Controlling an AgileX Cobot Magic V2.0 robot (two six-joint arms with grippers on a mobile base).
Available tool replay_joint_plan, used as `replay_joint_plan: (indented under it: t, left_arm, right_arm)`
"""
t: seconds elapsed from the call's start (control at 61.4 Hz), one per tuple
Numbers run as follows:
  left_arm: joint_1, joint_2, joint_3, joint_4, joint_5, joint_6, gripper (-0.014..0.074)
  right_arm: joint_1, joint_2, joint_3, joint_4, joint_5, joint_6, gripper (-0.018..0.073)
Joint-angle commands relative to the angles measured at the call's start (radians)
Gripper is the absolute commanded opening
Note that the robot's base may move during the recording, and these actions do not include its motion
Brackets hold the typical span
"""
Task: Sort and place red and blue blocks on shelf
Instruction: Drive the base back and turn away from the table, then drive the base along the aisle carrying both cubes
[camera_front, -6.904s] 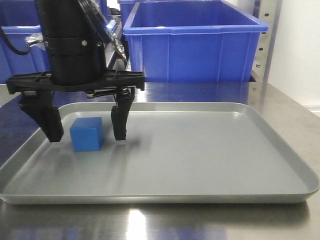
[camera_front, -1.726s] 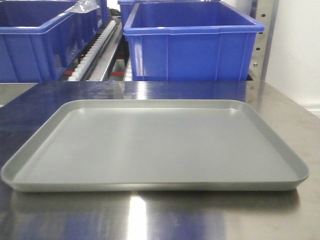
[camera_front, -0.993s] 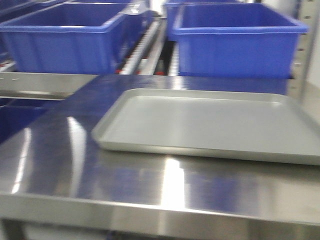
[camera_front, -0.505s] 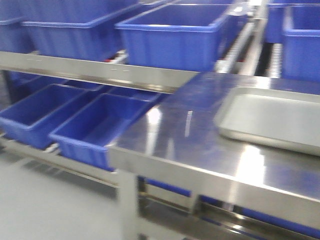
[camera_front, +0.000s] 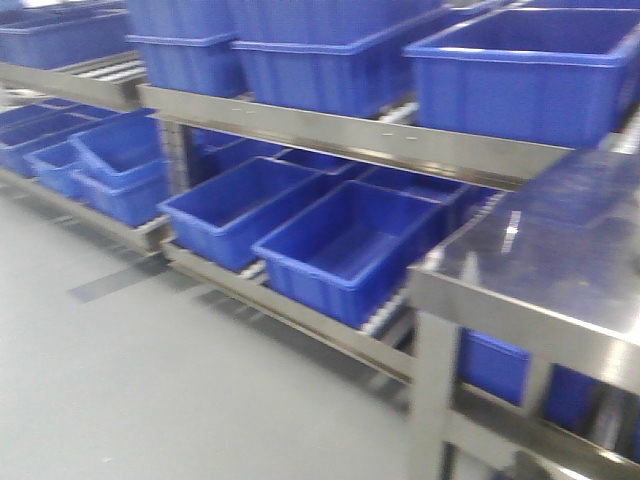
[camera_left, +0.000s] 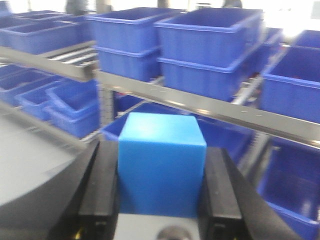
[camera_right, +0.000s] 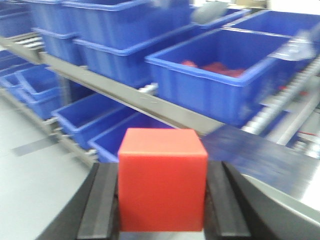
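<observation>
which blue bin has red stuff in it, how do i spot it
In the right wrist view, find the shelf, its steel rail running behind the held red block. The blue bin standing just above that rail, right of the stacked bins, is the one: only it shows red pieces inside.

Front view oblique along the shelf (camera_front: 340, 132), wrist views close behind their jaws, both facing the same shelf
</observation>
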Motion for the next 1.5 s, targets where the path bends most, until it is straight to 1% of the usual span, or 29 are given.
replay_joint_plan:
  t: [0.0, 1.482]
  left_arm:
    - [-0.001, 0.008, -0.029, -0.001, -0.088, 0.001, 0.0122]
    - [-0.001, 0.008, -0.029, -0.001, -0.088, 0.001, 0.0122]
  right_arm:
    - [-0.006, 0.004, -0.029, 0.002, -0.088, -0.009, 0.0068]
    - [-0.006, 0.004, -0.029, 0.002, -0.088, -0.009, 0.0068]
